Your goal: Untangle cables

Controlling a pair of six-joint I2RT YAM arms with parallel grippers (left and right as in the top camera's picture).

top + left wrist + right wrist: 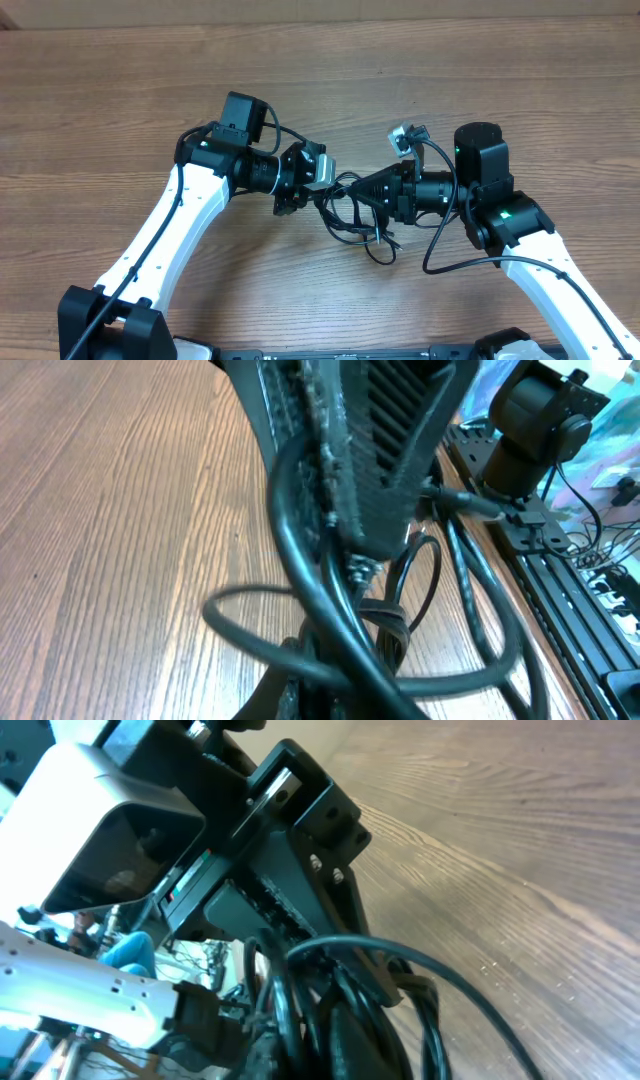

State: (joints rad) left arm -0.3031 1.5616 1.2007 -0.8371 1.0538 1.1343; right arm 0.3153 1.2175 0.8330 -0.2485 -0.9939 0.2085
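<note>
The cables (352,222) form a tangled black bundle hanging between the two grippers over the middle of the wooden table (320,70), with loops trailing down to the front. My left gripper (322,193) comes in from the left and is shut on the bundle. In the left wrist view the cables (300,560) loop thickly across the left gripper (322,695). From the right, my right gripper (358,193) meets it nose to nose and is shut on the same bundle. In the right wrist view the cables (430,982) crowd around the right gripper (335,1045), hiding its fingertips.
The right arm's own thicker wire (440,250) loops down beside its wrist. A black rail with loose wiring (560,570) runs along the table's front edge. The left arm's wrist camera (110,830) sits close in front of the right wrist.
</note>
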